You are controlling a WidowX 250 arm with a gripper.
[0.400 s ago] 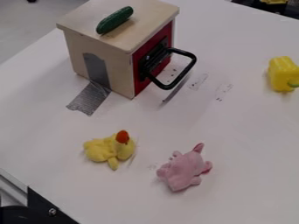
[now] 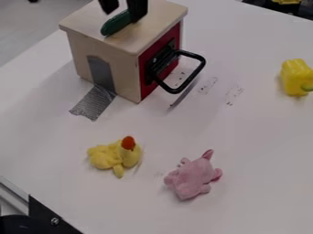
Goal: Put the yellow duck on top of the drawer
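The jaws stand apart over the drawer (image 2: 126, 71), close to the cucumber (image 2: 116, 24) — a low sweep could knock that off. The yellow duck (image 2: 110, 157) lies on the desk (image 2: 245, 141) — a shallow pinch might drop it.

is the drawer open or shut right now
Shut: the red drawer front sits flush with the edges of the wooden box, and only the black handle sticks out.

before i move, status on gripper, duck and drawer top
Gripper open above drawer. Duck on table, not lifted. Cucumber on drawer top, possibly in the way.
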